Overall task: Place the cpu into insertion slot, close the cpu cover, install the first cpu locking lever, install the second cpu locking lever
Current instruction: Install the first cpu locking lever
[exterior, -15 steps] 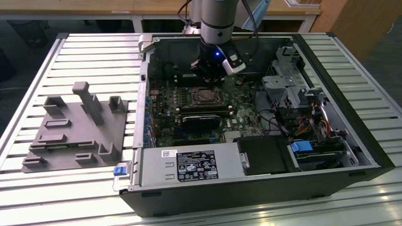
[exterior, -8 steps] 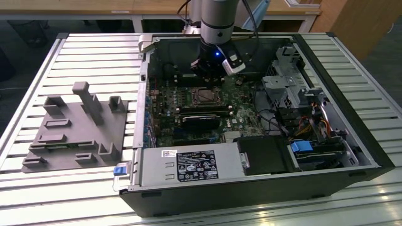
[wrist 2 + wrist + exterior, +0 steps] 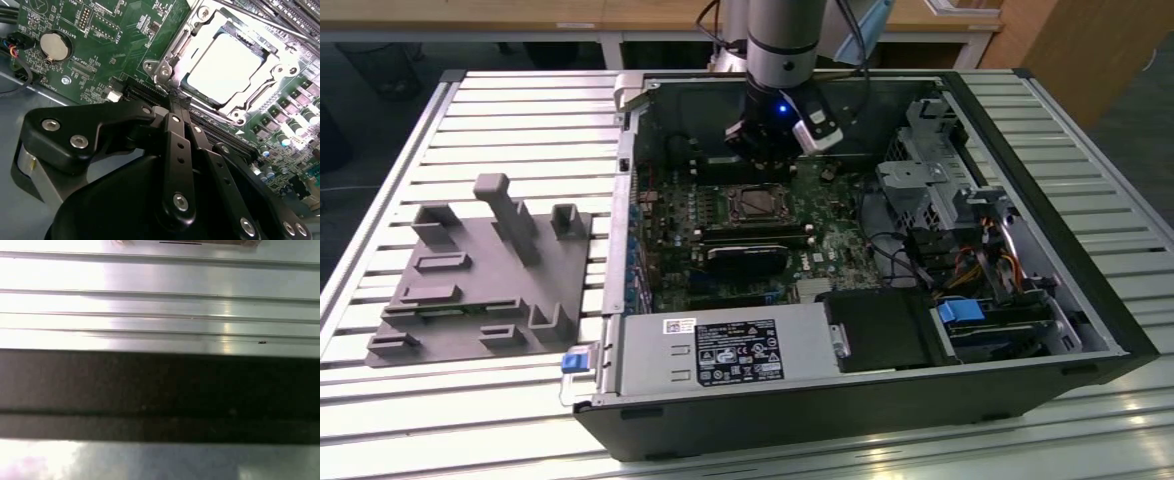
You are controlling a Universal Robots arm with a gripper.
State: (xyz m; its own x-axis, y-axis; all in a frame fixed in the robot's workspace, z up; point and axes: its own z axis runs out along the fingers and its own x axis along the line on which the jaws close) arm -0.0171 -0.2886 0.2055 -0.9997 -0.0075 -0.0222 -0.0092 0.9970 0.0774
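The cpu (image 3: 231, 67) shows its pale square face, lying in the insertion slot (image 3: 754, 203) on the green board. The silver cpu cover (image 3: 175, 47) lies flat around the chip, framing it. In the second wrist view my gripper (image 3: 175, 102) has its black fingers (image 3: 177, 145) pressed together, tips at the socket's edge near a corner of the frame, with nothing seen between them. From the exterior view, the gripper (image 3: 765, 168) hangs inside the open computer case, just behind the socket. The locking levers can be seen beside the frame.
Case walls (image 3: 630, 200) surround the board. A black block (image 3: 747, 255) sits in front of the socket, a drive cage (image 3: 927, 185) on the exterior view's right, a power supply (image 3: 720, 352) at the front. A grey fixture (image 3: 480, 280) stands on the slatted table. A coin battery (image 3: 53, 46) sits on the board.
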